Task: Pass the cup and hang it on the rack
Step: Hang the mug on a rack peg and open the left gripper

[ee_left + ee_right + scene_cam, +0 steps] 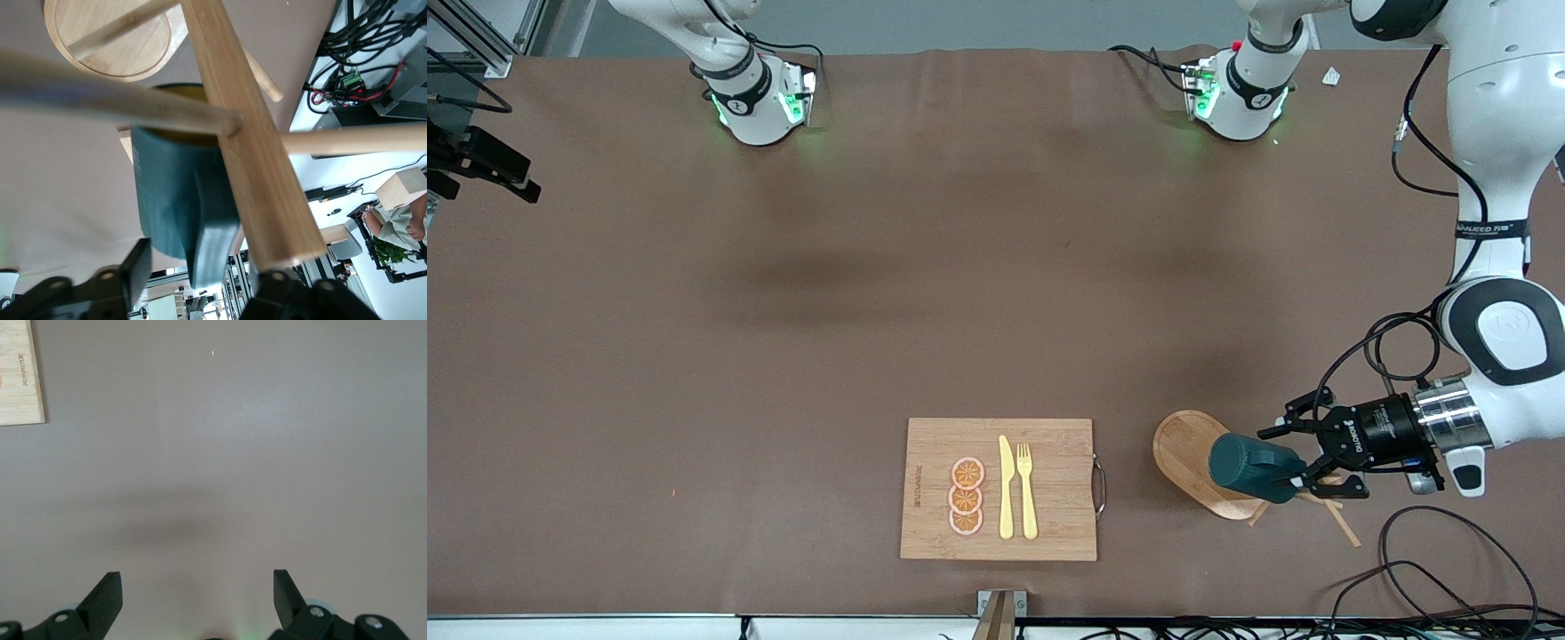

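The dark teal cup (1249,462) lies on its side up in the rack (1183,444), over the oval bamboo base. In the left wrist view the cup (167,193) sits against the rack's post (247,133), and a peg (120,107) crosses its yellow mouth. My left gripper (1303,464) is open; its fingers (137,267) stand apart on either side of the cup's handle (213,247), with gaps showing. Whether the cup rests on the peg I cannot tell. My right gripper (197,593) is open and empty over bare brown table; it is at the left edge of the front view.
A rectangular bamboo cutting board (934,489) with a yellow knife, a yellow fork and three orange slices lies beside the rack, toward the right arm's end; its corner shows in the right wrist view (20,373). Black cables (1432,569) lie near the table edge nearest the front camera.
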You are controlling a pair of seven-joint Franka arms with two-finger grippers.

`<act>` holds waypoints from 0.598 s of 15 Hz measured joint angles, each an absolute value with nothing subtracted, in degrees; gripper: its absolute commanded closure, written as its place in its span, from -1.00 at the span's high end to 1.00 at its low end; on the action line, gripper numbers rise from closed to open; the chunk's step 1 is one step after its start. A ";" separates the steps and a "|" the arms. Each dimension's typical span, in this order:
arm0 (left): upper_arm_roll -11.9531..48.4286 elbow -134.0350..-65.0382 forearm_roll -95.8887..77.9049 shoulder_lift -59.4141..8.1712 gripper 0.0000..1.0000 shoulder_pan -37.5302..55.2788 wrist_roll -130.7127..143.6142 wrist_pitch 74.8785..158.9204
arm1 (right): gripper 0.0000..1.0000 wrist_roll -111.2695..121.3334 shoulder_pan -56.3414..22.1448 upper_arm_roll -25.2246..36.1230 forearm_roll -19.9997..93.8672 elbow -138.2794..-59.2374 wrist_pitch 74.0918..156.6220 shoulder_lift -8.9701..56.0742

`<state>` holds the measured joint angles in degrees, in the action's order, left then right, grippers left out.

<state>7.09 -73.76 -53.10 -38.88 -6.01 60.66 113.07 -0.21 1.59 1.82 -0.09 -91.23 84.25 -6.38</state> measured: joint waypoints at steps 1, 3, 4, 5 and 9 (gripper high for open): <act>7.33 -73.54 -52.50 -38.53 0.99 -5.90 60.59 113.07 | 1.00 -0.21 1.67 1.83 -0.09 -91.22 83.94 -6.38; 8.17 -73.33 -48.09 -36.97 0.99 -5.01 60.54 113.00 | 1.00 -0.21 1.78 1.84 -0.09 -91.21 83.66 -6.38; 8.46 -73.21 -44.98 -35.84 0.99 -4.00 60.60 112.99 | 1.00 -0.21 1.80 1.84 -0.09 -91.20 83.61 -6.38; 8.64 -73.17 -41.45 -34.47 0.99 -2.59 60.97 112.99 | 1.00 -0.21 1.81 1.84 -0.09 -91.15 83.59 -6.38; 9.41 -73.24 -29.87 -30.16 1.00 2.33 62.72 112.05 | 1.00 -0.22 1.86 1.85 -0.09 -89.79 82.28 -6.38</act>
